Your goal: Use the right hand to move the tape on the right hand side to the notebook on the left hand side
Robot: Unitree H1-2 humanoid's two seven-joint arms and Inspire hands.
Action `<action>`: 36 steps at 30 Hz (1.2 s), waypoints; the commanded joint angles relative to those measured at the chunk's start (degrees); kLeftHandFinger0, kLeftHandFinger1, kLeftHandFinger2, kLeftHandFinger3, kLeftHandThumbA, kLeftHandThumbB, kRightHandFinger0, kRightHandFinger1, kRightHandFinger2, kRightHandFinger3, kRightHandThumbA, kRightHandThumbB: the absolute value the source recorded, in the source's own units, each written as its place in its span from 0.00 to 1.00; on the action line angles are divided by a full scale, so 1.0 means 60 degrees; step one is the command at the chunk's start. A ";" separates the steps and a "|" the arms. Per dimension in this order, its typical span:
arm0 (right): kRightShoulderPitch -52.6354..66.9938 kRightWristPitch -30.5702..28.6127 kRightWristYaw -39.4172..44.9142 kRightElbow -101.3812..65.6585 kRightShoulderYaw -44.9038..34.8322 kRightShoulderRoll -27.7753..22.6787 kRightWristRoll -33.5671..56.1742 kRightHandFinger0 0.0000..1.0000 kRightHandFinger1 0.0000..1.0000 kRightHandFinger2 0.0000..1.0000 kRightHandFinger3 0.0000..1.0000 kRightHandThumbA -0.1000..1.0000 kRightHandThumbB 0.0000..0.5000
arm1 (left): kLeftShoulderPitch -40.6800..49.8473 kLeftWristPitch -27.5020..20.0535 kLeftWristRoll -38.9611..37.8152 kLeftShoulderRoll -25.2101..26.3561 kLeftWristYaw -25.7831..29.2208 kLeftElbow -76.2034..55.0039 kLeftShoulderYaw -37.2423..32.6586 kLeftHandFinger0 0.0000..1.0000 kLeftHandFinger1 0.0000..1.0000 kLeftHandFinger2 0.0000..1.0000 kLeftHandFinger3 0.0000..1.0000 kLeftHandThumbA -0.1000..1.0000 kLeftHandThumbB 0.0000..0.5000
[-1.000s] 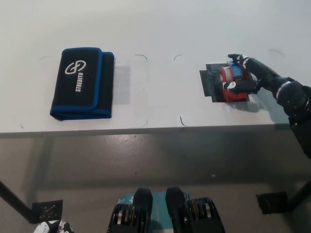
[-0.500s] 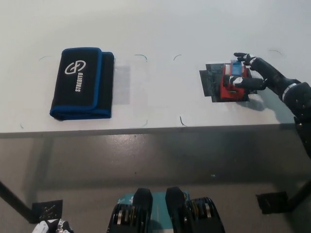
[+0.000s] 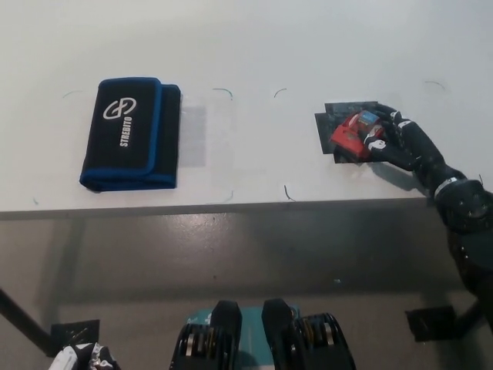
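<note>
Now I see the tape (image 3: 353,132) tilted compared with half a second ago: its red body leans toward the picture's left and sits a little lower on the dark mat (image 3: 330,132), where before it looked squarer to the mat's edges. My right hand (image 3: 389,139) has dropped too; earlier the fingers reached over the tape's far side from higher up, and now the hand lies along the tape's right side with the forearm coming in from the lower right at a steeper angle. The fingers (image 3: 377,140) curl around the tape's right edge and top, so I read the hand as grasping the tape, though I cannot tell whether it is off the mat yet. The tape is on the table's (image 3: 254,46) right side, well apart from the notebook (image 3: 129,132), which lies flat at the left in the same spot as before. My left hand (image 3: 77,358) rests at the bottom left corner, mostly cut off; I cannot tell its state.
</note>
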 commanded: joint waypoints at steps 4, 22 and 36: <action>0.0613 -0.0309 0.0001 0.0898 0.0029 0.0472 0.0431 1.00 1.00 1.00 1.00 0.71 0.96 | -0.0034 -0.0280 -0.0021 0.0008 0.0062 -0.0289 0.0128 0.23 0.20 0.23 0.39 0.36 0.03; -0.0687 -0.0597 -0.0962 0.2256 0.0122 0.2613 0.0662 1.00 1.00 1.00 1.00 0.75 1.00 | -0.0234 -0.0075 0.0026 0.0065 -0.0090 -0.0416 0.0010 0.23 0.20 0.24 0.40 0.35 0.04; -0.0706 -0.1079 -0.1377 0.2735 0.0365 0.3235 0.0555 1.00 1.00 1.00 1.00 0.87 0.98 | -0.0270 0.0041 -0.0004 0.0127 -0.0156 -0.0660 -0.0005 0.23 0.19 0.22 0.40 0.31 0.03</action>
